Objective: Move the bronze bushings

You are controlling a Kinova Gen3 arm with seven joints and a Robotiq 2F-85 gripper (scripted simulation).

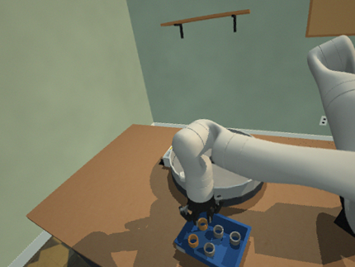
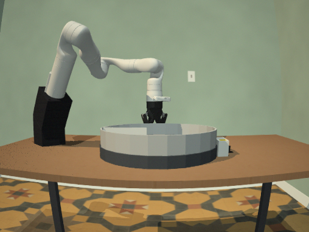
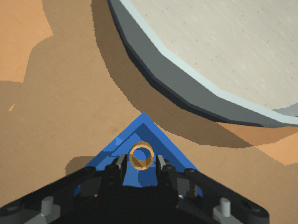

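"Bronze, by colour, is the short round sleeve [image 1: 203,227] [image 3: 132,156] under inspection. Where is it?"

"Upright in the far corner of the blue rectangular crate [image 1: 233,258] [image 3: 143,118], open end up. A second short bronze sleeve [image 1: 193,245] stands near it, as do three grey steel sleeves [image 1: 218,235] [image 1: 209,254] [image 1: 235,243], which must remain. The crate sits on the brown tabletop [image 1: 98,185] [image 2: 258,164] [image 3: 75,100]."

"Condition of the black two-fingered claw [image 1: 203,220] [image 2: 154,122] [image 3: 141,162]?"

"Part open, fingers apart, holding nothing. It points downward."

"Alignment?"

"In the wrist view the first sleeve lies centred between the finger lines, a little forward of the tips. Its long axis is vertical, matching the approach. I judge the next move a short descent astride the ring, then closure on its outer wall. Remaining height cannot be determined."

"Hazards?"

"The nearby crate walls leave limited room; a finger could catch a wall or the sleeve's rim."

"Destination?"

"The round grey turntable [image 1: 241,190] [image 2: 158,146] [image 3: 160,70], just beyond that corner. Its raised wall calls for a high carry before setting down on the pale flat disc [image 1: 230,177] [image 3: 240,45]. By my assessment, the transfer of both visible bronze sleeves remains outstanding."
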